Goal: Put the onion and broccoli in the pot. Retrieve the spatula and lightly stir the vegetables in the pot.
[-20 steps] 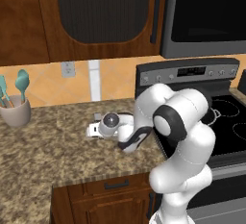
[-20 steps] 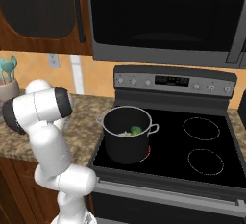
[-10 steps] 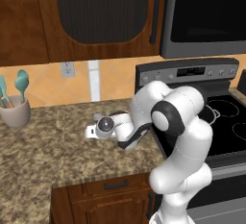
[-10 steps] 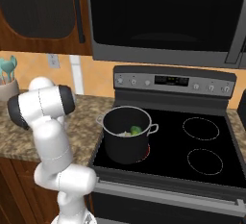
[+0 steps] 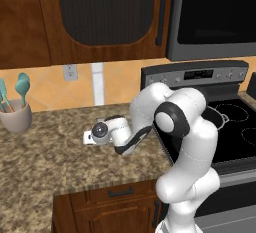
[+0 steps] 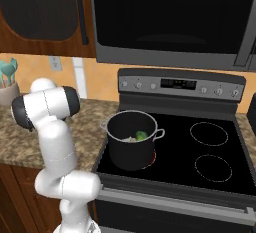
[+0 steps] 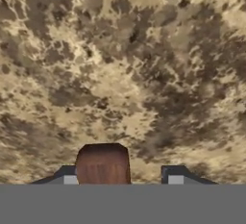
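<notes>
Landmark: the pot (image 6: 131, 139), standing on the near left burner of the stove (image 6: 215, 182). The broccoli (image 6: 141, 135) lies inside the pot. The tabletop (image 5: 45, 157) extends left of the pot; a utensil crock (image 5: 15, 116) stands at its far left, by the wall.

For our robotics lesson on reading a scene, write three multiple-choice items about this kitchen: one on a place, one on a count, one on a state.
1. Where does the pot stand?
A. on the stove's front left burner
B. on the granite counter
C. inside the cabinet

2. How many bare burner rings show to the right of the pot?
A. none
B. two
C. four

3. What lies between the gripper fingertips?
A. broccoli
B. nothing
C. the spatula handle

Key: 1 A, the pot sits on the stove top. 2 B, two rings show. 3 C, the brown wooden end lies between the tips.
</notes>
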Available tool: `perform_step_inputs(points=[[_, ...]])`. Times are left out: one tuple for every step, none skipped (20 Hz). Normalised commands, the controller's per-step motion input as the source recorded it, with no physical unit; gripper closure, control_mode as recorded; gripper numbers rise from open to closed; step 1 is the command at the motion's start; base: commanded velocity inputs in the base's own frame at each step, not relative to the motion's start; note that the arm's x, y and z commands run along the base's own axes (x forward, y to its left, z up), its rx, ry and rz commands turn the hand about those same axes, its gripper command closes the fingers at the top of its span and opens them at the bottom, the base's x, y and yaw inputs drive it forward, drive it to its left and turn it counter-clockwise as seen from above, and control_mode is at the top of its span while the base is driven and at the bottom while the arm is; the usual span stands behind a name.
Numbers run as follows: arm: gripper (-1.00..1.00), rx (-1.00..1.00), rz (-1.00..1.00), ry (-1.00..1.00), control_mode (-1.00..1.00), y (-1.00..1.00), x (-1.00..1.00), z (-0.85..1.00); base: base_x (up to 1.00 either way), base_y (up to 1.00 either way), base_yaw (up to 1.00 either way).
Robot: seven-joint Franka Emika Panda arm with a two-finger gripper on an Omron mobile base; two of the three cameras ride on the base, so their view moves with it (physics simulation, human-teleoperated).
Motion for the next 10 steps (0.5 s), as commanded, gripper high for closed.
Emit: perform_step_inputs(points=[[1.0, 0.0, 0.0, 0.0, -1.0, 0.0, -0.02, 0.0, 0.0, 0.0, 0.0], [1.0, 0.0, 0.0, 0.0, -1.0, 0.0, -0.16, 0.0, 0.0, 0.0, 0.0], [1.0, 0.0, 0.0, 0.0, -1.0, 0.0, -0.24, 0.0, 0.0, 0.0, 0.0], [1.0, 0.0, 0.0, 0.0, -1.0, 0.0, -0.21, 0.02, 0.0, 0.0, 0.0], [1.0, 0.0, 0.0, 0.0, -1.0, 0.0, -0.26, 0.16, 0.0, 0.0, 0.0], [1.0, 0.0, 0.0, -0.04, -1.0, 0.0, -0.35, 0.31, 0.0, 0.0, 0.0], [1.0, 0.03, 0.0, -0.1, -1.0, 0.0, -0.54, 0.59, 0.0, 0.0, 0.0], [1.0, 0.07, 0.0, -0.14, -1.0, -0.06, -0.68, 0.86, 0.0, 0.0, 0.0], [1.0, 0.11, 0.0, -0.16, -1.0, -0.03, -0.82, 1.0, 0.0, 0.0, 0.0], [1.0, 0.17, 0.0, -0.12, -1.0, -0.01, -0.81, 1.0, 0.0, 0.0, 0.0]])
